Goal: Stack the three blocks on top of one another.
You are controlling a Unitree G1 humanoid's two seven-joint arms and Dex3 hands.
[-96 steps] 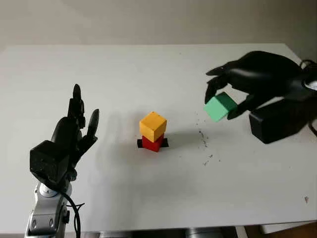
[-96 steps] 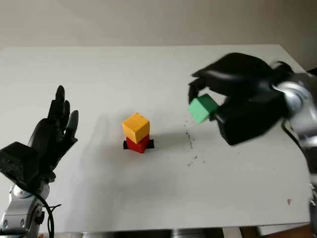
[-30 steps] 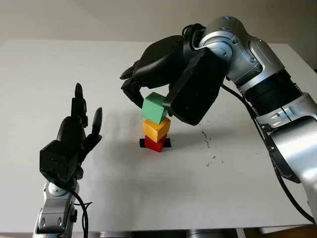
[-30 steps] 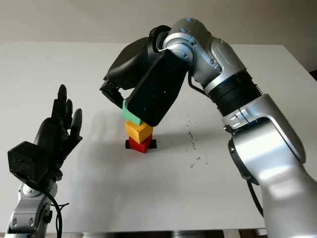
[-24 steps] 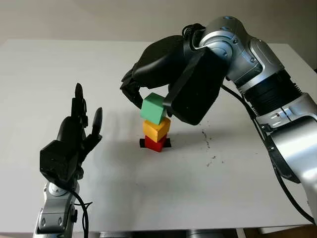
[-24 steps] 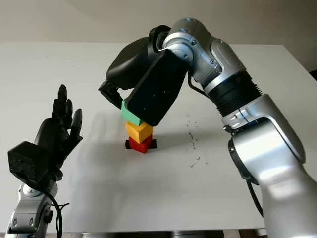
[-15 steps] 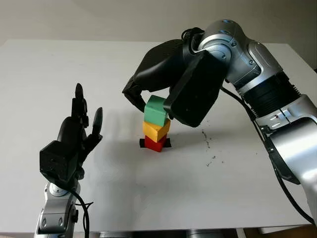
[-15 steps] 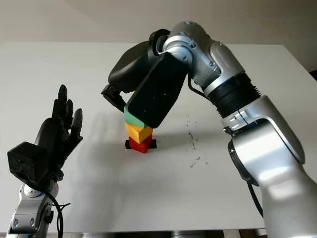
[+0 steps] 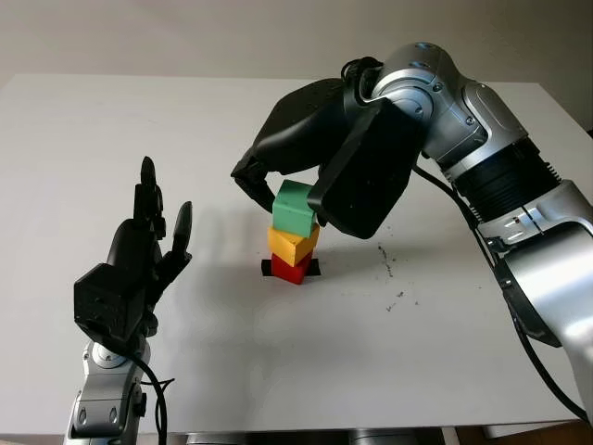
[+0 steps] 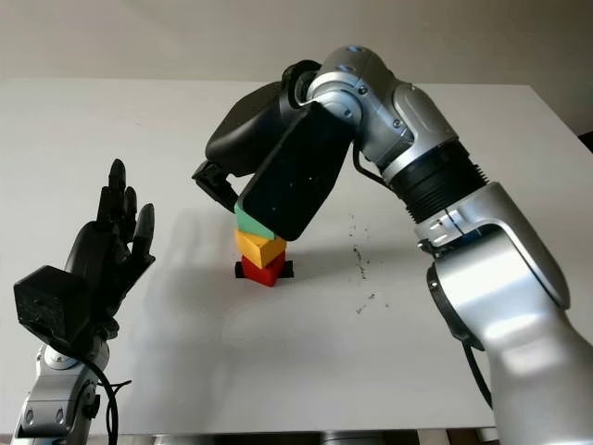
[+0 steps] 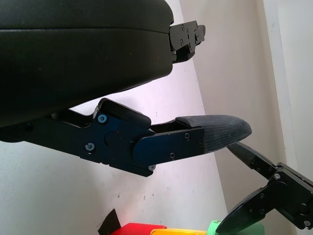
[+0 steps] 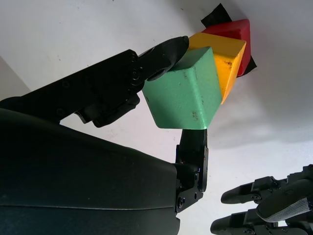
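A red block (image 9: 288, 270) sits on a black tape mark (image 9: 267, 268) at the table's middle, with a yellow block (image 9: 293, 244) on top of it. A green block (image 9: 295, 209) is against the top of the yellow one, slightly tilted. My right hand (image 9: 283, 197) arches over the stack from the right and is shut on the green block (image 12: 185, 94), one fingertip (image 12: 168, 53) on one side and the thumb (image 12: 191, 142) on the opposite side. My left hand (image 9: 159, 209) is open, held upright above the table left of the stack, a hand's width away.
The white table (image 9: 278, 371) has small dark specks (image 9: 384, 264) right of the stack. Its front edge runs close to the bottom of the eye views, and its right edge lies behind my right arm.
My right hand carried the green block from the right side over to the stack and set it on the yellow block. The left hand has not moved.
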